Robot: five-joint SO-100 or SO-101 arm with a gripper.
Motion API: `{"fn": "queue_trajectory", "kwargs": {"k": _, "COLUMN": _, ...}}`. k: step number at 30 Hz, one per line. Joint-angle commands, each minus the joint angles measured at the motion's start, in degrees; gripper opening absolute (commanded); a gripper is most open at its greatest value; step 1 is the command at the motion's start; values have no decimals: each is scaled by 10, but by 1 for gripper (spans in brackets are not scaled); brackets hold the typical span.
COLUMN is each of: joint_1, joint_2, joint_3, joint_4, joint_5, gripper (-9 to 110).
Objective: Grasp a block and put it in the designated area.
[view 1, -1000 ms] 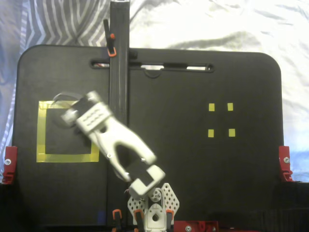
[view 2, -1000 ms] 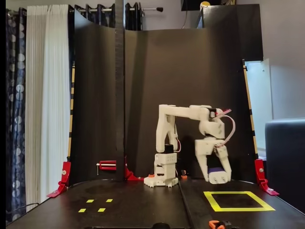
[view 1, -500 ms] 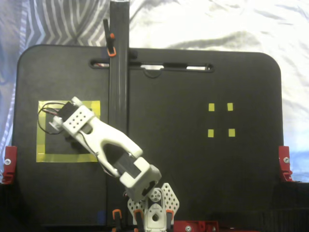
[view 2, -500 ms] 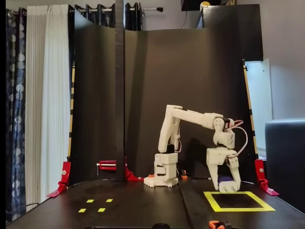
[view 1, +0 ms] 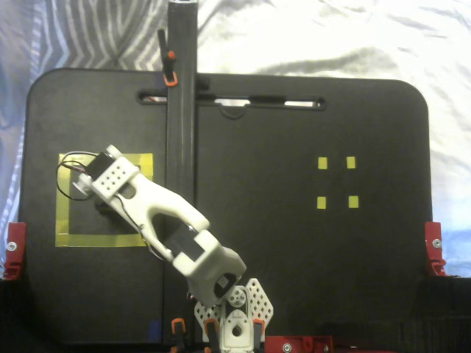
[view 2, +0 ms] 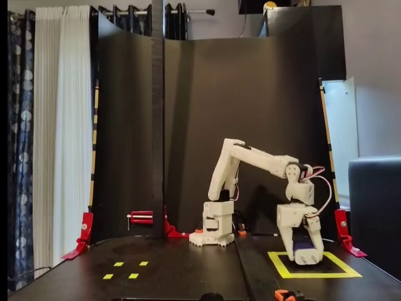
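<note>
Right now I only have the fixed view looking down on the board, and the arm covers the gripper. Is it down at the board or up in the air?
Observer: Down. In a fixed view from the front, the gripper tip sits at board level, inside the designated area.
Operator: Block in it?
Observer: Looks so. The block shows as a dark shape between the fingers, and the gripper appears shut on it.
Operator: Which way is it pointing?
Observer: Roughly straight down at the board.

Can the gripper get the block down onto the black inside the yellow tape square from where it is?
Probably yes: the gripper hangs low inside the yellow tape square, the block between its fingers, and nothing lies beneath.
</note>
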Motion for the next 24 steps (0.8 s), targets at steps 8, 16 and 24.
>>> {"fn": "queue_trajectory", "kwargs": {"k": 8, "joint_1": -12, "joint_2": -14, "joint_3": -22, "joint_4": -5, "joint_5": 4, "gripper": 19}}
{"fn": "queue_trajectory", "kwargs": {"k": 16, "joint_1": -11, "joint_2": -15, "joint_3": -22, "joint_4": -3, "joint_5": 4, "gripper": 19}}
{"fn": "queue_trajectory", "kwargs": {"k": 24, "joint_1": -11, "joint_2": -13, "joint_3": -22, "joint_4": 3, "joint_5": 3, "gripper": 26}}
